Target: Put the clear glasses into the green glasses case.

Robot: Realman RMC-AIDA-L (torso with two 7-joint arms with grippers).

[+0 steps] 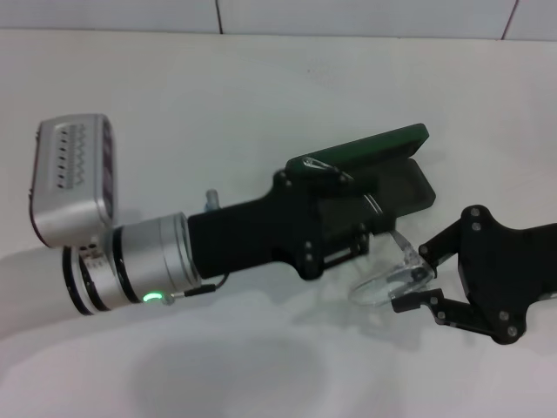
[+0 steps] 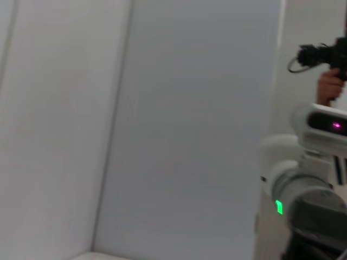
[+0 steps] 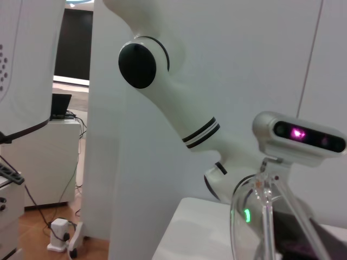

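Left gripper (image 1: 352, 213) is in the air above the open green glasses case (image 1: 383, 165); its grasp I cannot tell. Right gripper (image 1: 419, 277) pinches the clear glasses (image 1: 387, 280) just beside the case, an arm still unfolded.

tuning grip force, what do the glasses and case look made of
Glasses: likely clear glossy plastic; the table shows through the lens, with bright glints. Case: seemingly rigid, dark green smooth shell with a soft sheen on the raised lid; material under the finish unclear.

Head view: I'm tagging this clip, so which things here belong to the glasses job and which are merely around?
Part of the job:
- clear colourless plastic glasses, held by the right gripper
- dark green hard glasses case, lid open
- left gripper, above the case

Merely around:
- white table
- white tiled wall behind
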